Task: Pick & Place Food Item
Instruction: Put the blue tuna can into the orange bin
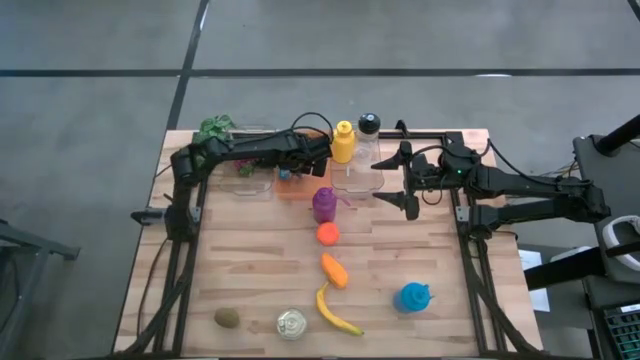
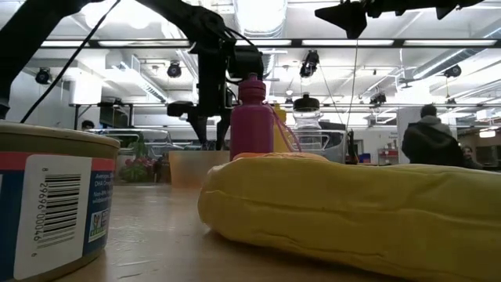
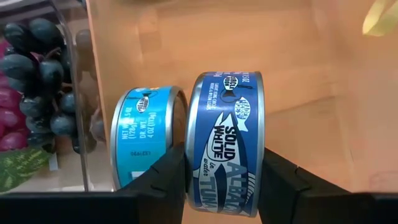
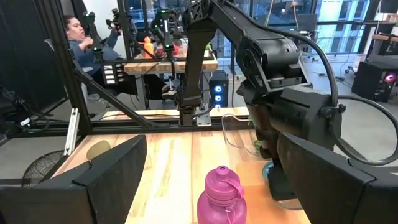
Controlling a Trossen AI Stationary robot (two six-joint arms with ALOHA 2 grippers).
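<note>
Wooden table (image 1: 250,290), grey floor (image 1: 90,100), lab room, ceiling lights (image 2: 258,16)

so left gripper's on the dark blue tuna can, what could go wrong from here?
1. The left gripper pinches the dark blue tuna can on edge by its flat faces; it could twist or slip when lifted.
2. The light blue tuna can stands right against one finger, so it may topple or get dragged along.
3. The clear plastic container wall with dark grapes behind it sits close; a sideways pull-out could clip it.
</note>
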